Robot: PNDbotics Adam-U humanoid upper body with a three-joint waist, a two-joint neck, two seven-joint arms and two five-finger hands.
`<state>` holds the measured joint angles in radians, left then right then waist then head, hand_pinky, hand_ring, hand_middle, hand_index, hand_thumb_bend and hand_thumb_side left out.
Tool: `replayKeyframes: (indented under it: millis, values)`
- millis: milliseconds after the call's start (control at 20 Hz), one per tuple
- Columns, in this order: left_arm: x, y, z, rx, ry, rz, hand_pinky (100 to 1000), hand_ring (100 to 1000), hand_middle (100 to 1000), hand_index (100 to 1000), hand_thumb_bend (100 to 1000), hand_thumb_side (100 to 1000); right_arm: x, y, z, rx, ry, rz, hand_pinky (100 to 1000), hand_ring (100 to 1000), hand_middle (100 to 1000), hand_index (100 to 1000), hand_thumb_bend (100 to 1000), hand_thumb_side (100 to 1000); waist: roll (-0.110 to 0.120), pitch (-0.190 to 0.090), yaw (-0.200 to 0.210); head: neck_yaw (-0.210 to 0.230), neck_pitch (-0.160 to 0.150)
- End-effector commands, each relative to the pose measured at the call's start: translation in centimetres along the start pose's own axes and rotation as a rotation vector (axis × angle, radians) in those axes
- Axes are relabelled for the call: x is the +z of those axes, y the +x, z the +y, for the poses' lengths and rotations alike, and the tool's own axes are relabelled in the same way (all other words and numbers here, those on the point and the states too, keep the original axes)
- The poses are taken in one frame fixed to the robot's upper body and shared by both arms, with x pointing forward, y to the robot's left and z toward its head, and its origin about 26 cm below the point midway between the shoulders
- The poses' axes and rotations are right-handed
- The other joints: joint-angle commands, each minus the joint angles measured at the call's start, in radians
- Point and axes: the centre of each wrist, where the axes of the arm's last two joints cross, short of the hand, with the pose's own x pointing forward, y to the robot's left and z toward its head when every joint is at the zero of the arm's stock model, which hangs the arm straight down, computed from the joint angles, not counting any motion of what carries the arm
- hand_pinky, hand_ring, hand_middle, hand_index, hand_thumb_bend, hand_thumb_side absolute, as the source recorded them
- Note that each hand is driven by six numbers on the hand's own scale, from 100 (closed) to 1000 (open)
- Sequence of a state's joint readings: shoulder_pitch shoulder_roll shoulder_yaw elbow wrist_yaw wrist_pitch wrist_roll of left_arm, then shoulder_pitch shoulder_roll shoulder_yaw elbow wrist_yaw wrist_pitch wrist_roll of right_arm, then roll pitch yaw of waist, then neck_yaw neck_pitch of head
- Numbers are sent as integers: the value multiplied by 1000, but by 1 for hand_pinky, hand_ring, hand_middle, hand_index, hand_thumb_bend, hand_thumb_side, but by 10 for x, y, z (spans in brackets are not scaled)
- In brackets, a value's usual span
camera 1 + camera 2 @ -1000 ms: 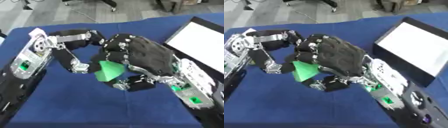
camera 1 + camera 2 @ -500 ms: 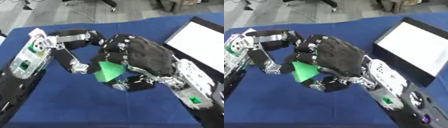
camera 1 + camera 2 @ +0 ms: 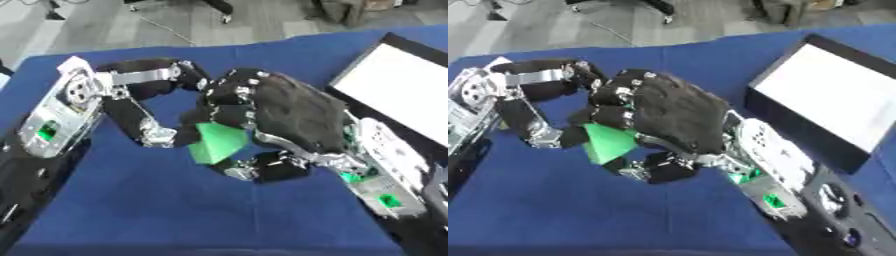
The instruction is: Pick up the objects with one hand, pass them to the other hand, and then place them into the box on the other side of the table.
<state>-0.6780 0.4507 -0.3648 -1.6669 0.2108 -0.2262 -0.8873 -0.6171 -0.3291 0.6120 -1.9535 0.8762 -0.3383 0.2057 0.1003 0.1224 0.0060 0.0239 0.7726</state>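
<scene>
Left eye view: at frame centre, the right hand [image 3: 289,117] curls fingers and thumb around a green object [image 3: 215,143], while the left hand [image 3: 153,131], reaching from the left, pinches its other edge, apparently mid-handover.

Right eye view: the white-lined box [image 3: 833,100] waits at the right edge, presumably the destination, on the blue table [image 3: 553,210].

Lab or office: blue-covered bench [image 3: 131,200], grey floor [image 3: 105,25], chair wheels [image 3: 226,19], loose cable [image 3: 166,31] beyond it.
</scene>
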Motion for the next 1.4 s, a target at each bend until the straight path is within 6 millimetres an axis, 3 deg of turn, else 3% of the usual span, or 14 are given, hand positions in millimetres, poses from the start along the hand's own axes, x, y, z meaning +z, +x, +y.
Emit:
replayKeyframes:
  millis: [50, 250, 600, 1400]
  values:
    - [5, 33, 25, -146, 4, -83, 802, 715, 742, 754, 100, 590, 21, -23, 24, 8, 156, 103, 711, 625, 192, 784, 100, 132, -2, -10, 1, -2, -3]
    - [6, 36, 27, -202, 12, -57, 801, 717, 742, 736, 100, 622, 20, -23, 24, 10, 156, 102, 711, 624, 193, 783, 100, 132, -2, -10, 1, -2, -3]
    - [8, 35, 27, -245, -9, -32, 814, 742, 785, 813, 100, 717, 21, -23, 26, 3, 165, 105, 710, 624, 191, 783, 100, 144, -3, -9, 1, -2, -3]
    - [27, 31, 35, -256, 21, 7, 821, 754, 801, 832, 100, 759, 25, -27, 29, -3, 172, 127, 708, 624, 187, 784, 100, 149, -1, -9, -1, -3, -3]
